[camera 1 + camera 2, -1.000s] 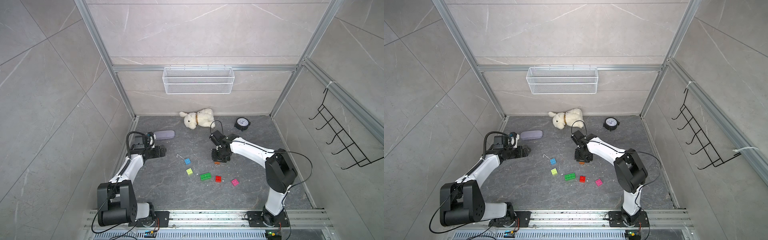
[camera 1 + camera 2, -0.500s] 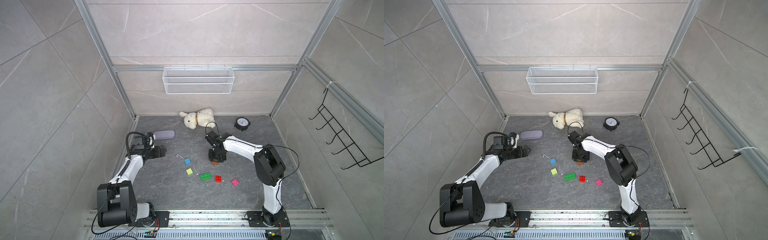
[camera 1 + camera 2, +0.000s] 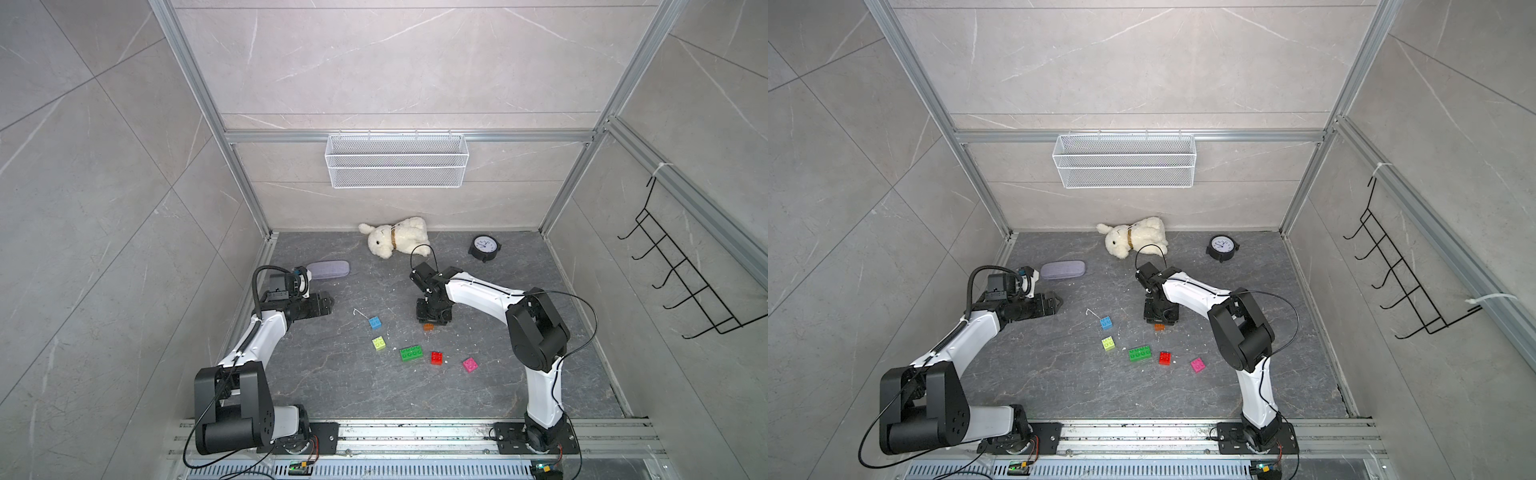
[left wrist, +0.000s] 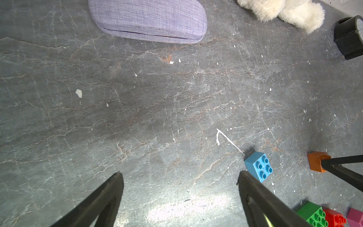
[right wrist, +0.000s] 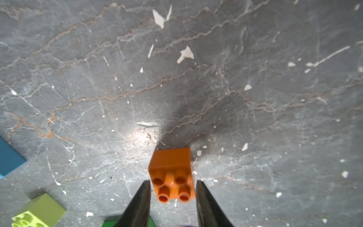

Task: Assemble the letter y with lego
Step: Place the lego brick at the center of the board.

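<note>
Nothing is joined yet: all six lego bricks [image 3: 411, 353] lie loose and apart on the floor [image 3: 332, 386], so the letter y is wholly outstanding. Your left gripper [image 4: 179, 174] hangs empty, jaws wide apart. Your right gripper [image 5: 172, 181] closely straddles the orange brick [image 5: 170, 163]; I cannot tell whether it grips.

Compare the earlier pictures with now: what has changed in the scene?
The right arm drew its elbow in toward the middle, carrying the right gripper slightly to the robot's left. Its jaws have eased apart, letting go of the orange brick, which it carried along and lowered. The left gripper, open, and the other bricks stayed put.
</note>
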Tool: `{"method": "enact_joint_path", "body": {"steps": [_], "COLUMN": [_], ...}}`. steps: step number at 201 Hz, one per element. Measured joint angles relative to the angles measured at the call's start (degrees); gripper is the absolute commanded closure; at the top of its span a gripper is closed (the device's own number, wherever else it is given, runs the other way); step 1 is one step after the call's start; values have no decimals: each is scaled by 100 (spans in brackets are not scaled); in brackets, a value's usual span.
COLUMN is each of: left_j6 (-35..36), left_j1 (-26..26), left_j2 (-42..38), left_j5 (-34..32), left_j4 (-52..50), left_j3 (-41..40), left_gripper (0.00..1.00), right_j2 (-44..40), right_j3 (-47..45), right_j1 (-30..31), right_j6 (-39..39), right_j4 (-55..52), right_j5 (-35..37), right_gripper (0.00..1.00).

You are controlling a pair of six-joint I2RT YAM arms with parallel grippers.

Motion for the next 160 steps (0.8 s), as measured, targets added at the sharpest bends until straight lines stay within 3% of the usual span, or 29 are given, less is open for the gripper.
{"method": "enact_joint_path", "body": {"steps": [45, 72, 98, 121, 160], "left_j6": [-4, -2, -24, -52, -72], "left_j1": [0, 0, 0, -4, -7], "left_j2": [0, 0, 0, 0, 0], "left_j5": [46, 343, 859, 1250, 1390], "left_j4": [42, 48, 190, 243, 313], "left_j3": [-4, -7, -138, -289, -306], "left_gripper": [8, 10, 10, 10, 10], "right_j2": [-42, -621, -1882, -2946, -3353], "right_j3": [-131, -605, -1447, -2243, -2944], "right_j1": [0, 0, 0, 0, 0], "right_j6": [-103, -802, -2317, -4251, -6771], "right_j4": [146, 391, 817, 1104, 1001], "right_j5": [-9, 59, 7, -501, -1300], "right_gripper": [55, 53, 51, 51, 51]}}
